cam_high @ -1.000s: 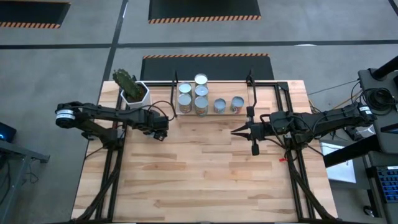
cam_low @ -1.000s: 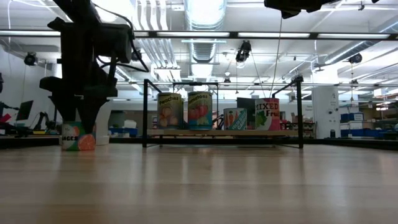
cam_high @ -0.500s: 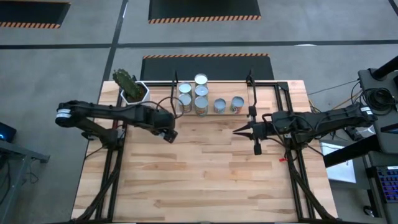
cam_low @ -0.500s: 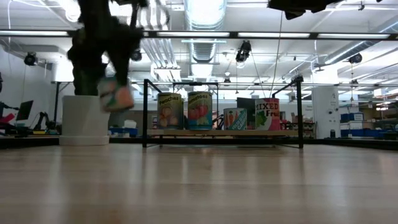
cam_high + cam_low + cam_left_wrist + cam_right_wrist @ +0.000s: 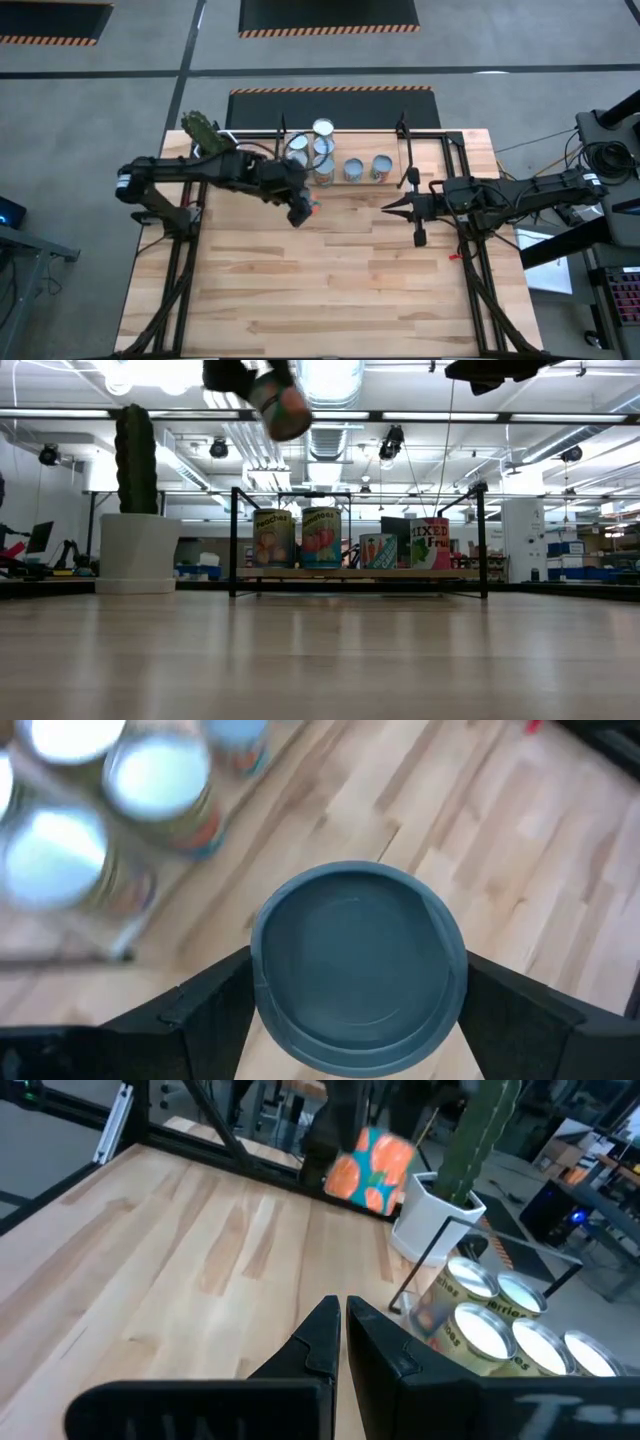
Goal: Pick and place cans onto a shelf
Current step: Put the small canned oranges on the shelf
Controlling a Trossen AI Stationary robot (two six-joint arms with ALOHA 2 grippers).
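Observation:
My left gripper point(image 5: 300, 212) holds a can point(image 5: 358, 965) with an orange-labelled side point(image 5: 372, 1170), high above the table in front of the shelf's left end. The can shows tilted near the top of the low view point(image 5: 280, 405). The shelf point(image 5: 360, 573), a low wooden board between black uprights, stands at the table's far edge. Several cans point(image 5: 353, 170) stand upright on it, clustered toward its left end. My right gripper point(image 5: 385, 209) hovers shut near the shelf's right end, holding nothing. My left gripper pinches the can's round side wall point(image 5: 262, 1005) between its two fingers point(image 5: 215, 1015), one on each side, just below the rim. The fingers slant down from the table's left. The can is lifted clear of the table and tilted.
A white hexagonal pot with a cactus point(image 5: 205, 140) stands at the table's far left, beside the shelf. The wooden tabletop point(image 5: 330, 280) spreads bare toward the near edge. Black frame rails point(image 5: 440, 135) run behind the shelf.
My left gripper has raised the can from the table beside the cactus pot. It has carried it up and toward the table's right, to a spot in front of the shelf's left end. The can, upright then, is tilted now. My right gripper has kept still.

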